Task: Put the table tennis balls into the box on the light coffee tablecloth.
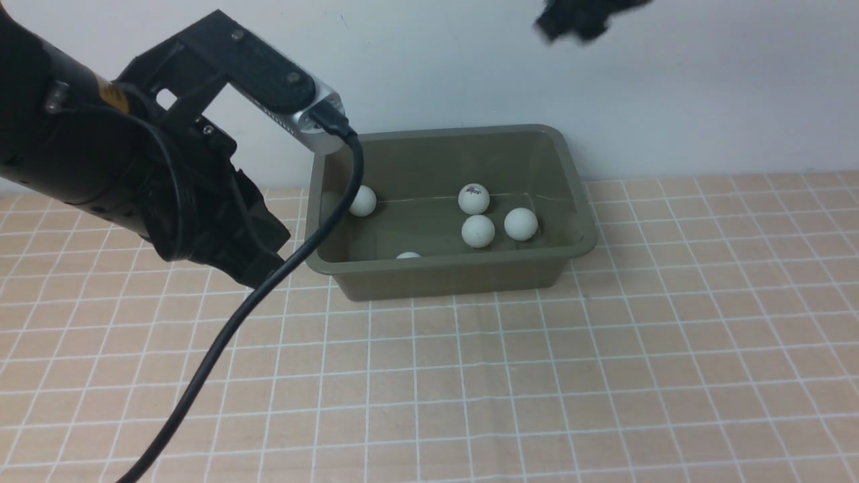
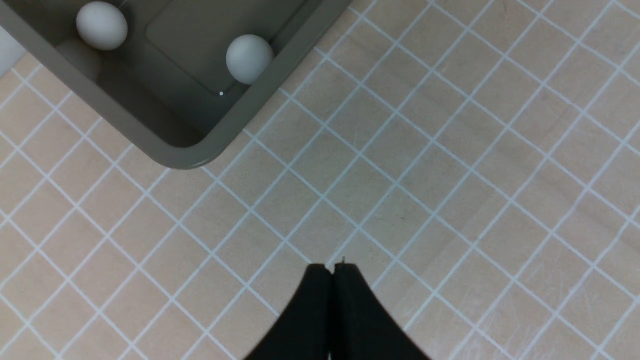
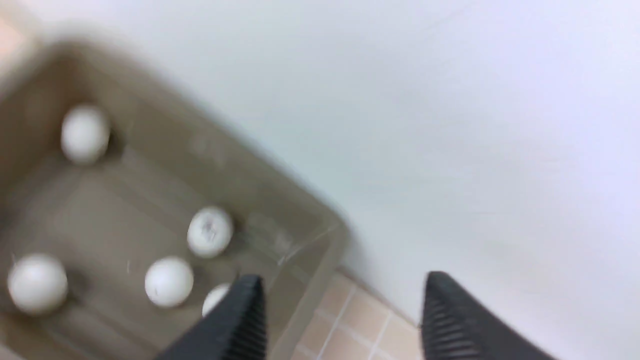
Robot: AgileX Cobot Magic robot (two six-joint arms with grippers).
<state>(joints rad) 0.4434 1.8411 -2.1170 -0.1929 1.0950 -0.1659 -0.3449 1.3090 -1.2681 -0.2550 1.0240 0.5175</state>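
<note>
The olive-green box (image 1: pixel 578 201) stands at the back of the light coffee tablecloth (image 1: pixel 470 376). Several white table tennis balls lie inside it: one by the left wall (image 1: pixel 363 200), one with a dark logo (image 1: pixel 474 198), two beside it (image 1: pixel 478 231) (image 1: pixel 521 223), and one half hidden by the near wall (image 1: pixel 408 255). My left gripper (image 2: pixel 332 267) is shut and empty, hovering over bare cloth left of the box (image 2: pixel 165 155). My right gripper (image 3: pixel 345 285) is open with nothing between its fingers, high above the box's far right corner (image 3: pixel 330 235). It shows blurred at the front view's top (image 1: pixel 580 20).
A white wall (image 1: pixel 671 100) rises right behind the box. A black cable (image 1: pixel 268 288) hangs from the left wrist camera and trails down over the cloth to the front left.
</note>
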